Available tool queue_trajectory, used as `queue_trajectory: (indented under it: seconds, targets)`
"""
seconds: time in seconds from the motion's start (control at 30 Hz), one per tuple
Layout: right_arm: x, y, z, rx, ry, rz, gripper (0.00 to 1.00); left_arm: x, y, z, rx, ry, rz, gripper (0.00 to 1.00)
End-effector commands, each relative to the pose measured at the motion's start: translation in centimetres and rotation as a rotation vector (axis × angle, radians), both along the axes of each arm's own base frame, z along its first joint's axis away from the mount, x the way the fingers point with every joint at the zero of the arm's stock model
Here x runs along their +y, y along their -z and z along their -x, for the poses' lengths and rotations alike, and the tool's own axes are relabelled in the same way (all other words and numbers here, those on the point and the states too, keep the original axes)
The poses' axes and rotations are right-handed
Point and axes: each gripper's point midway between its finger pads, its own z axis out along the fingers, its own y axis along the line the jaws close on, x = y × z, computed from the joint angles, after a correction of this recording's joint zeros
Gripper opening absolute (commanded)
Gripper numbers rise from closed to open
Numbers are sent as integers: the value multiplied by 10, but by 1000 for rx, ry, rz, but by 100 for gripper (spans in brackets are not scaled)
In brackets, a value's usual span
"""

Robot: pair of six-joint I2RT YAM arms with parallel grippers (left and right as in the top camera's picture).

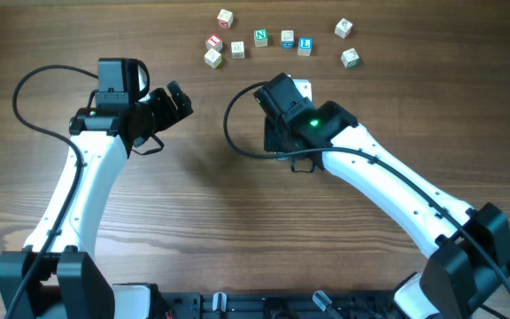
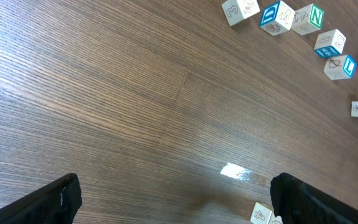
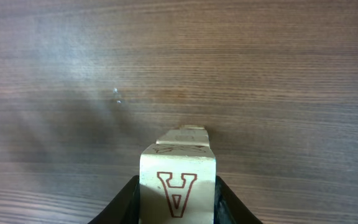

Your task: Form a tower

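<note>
Right end effector [image 3: 176, 200] is seen closed on the top of the tower [image 1: 303, 88], mid-frame on the wooden surface [image 1: 193, 195]. Left end effector [image 1: 180, 99], centre-left, is spread wide and empty. The narrow tower could be toppled by a skewed release, toward loose cubes [image 1: 261, 37] at upper centre.

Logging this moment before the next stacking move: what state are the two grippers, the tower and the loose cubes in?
tower: gripped by the right gripper, red A face showing, base hidden.
right gripper: shut on the tower.
left gripper: open, empty, over bare table.
loose cubes: lying singly on the table, unstacked, away from both grippers.
</note>
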Motion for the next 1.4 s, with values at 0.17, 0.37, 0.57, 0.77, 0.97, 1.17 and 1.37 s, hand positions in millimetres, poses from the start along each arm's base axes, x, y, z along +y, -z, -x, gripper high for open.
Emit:
queue_trajectory:
  seconds: [0.17,0.37,0.57,0.77,0.97,1.17,1.37]
  targets:
    - [-3,-6,4,-8,-21,4,18,1,1,1,0,-1,-3,100]
    - [-2,-7,3,-11,-18,-1,21,1,1,1,0,-1,-3,100]
    - [-2,-6,3,-7,4,-14,27,1,1,1,0,-1,-3,100]
    - [-1,-7,3,-9,7,-19,27,1,1,1,0,-1,-3,100]
    - [-1,-7,3,-6,8,-22,33,1,1,1,0,-1,-3,100]
    - [-1,-6,3,-5,9,-21,36,1,1,1,0,-1,-3,100]
    - [-1,-6,3,-5,8,-20,37,1,1,1,0,-1,-3,100]
